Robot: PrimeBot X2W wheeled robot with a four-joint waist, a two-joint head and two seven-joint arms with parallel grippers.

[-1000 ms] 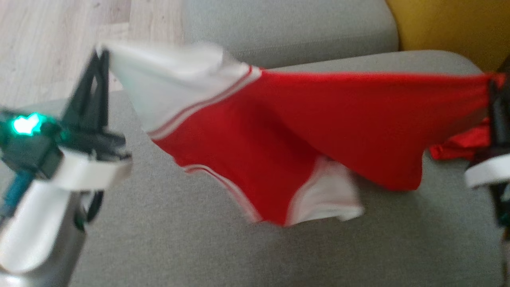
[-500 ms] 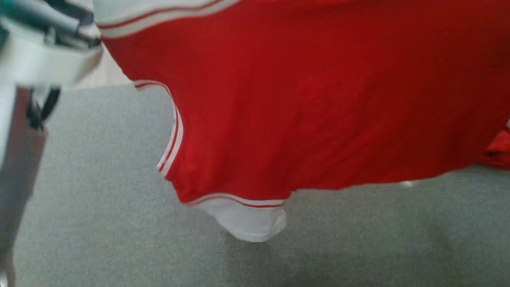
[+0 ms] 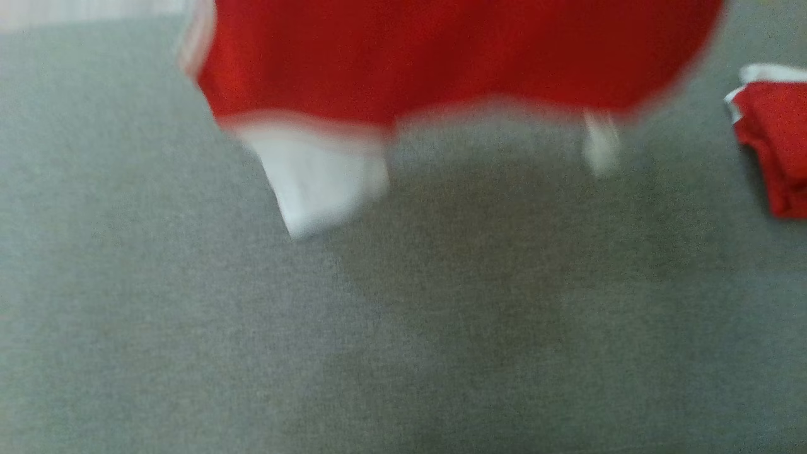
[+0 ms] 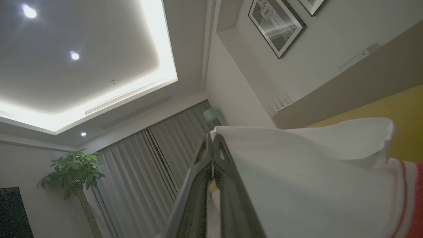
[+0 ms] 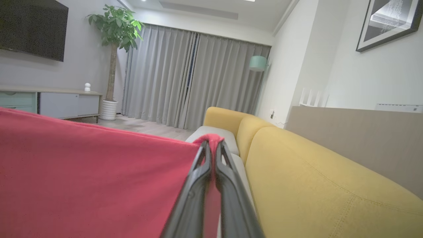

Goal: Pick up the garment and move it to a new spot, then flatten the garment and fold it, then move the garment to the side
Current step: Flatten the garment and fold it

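The garment (image 3: pixel 441 57) is a red shirt with white sleeves and white-and-red trim. In the head view it hangs blurred across the top, one white sleeve (image 3: pixel 315 176) dangling above the grey cushion (image 3: pixel 403 328). My left gripper (image 4: pixel 212 140) is shut on the garment's white sleeve edge (image 4: pixel 297 178), fingers pointing nearly level, tipped slightly up. Over in the right wrist view, my right gripper (image 5: pixel 212 143) is shut on a red edge of the garment (image 5: pixel 82 172), which stretches away to the left.
Another red piece of cloth with white trim (image 3: pixel 772 139) lies on the cushion at the right edge. A yellow sofa back (image 5: pixel 324 185) runs along my right gripper's right side. Wood floor (image 3: pixel 88 7) shows at the top left.
The head view has tilted down: both arms and the upper garment have left the picture. The garment hangs higher, with its lower hem and white sleeve swinging.
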